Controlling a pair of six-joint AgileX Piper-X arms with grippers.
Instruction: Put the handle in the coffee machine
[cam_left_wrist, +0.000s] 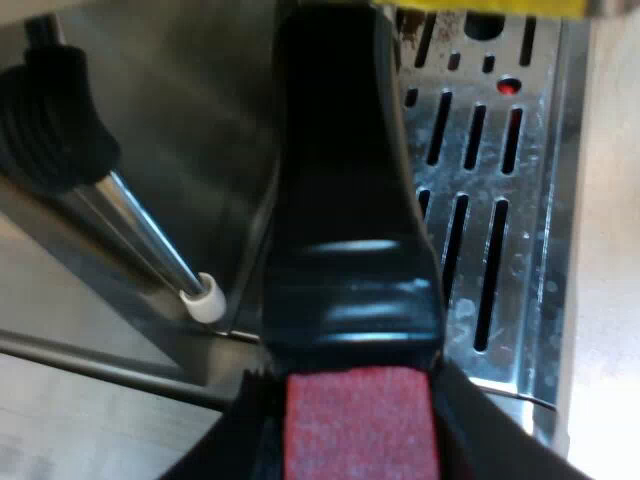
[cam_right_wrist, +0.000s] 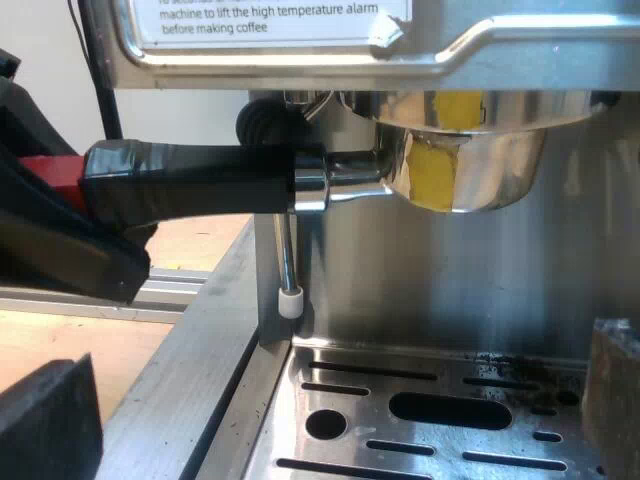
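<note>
Glossy black red-tipped handle in left end effector; slotted steel tray.

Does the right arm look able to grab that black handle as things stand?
Probably yes, partly. The left gripper clamps the handle at its red end, but the stretch toward the metal holder is bare, and nothing stands between it and the open right gripper.

A white paper label on the front panel of the brushed-steel espresso machine reads in black print "machine to lift the high temperature alarm", then "before making coffee". It sits at about eleven o'clock from the shiny metal holder with a black handle. Nothing else is legible.
</note>
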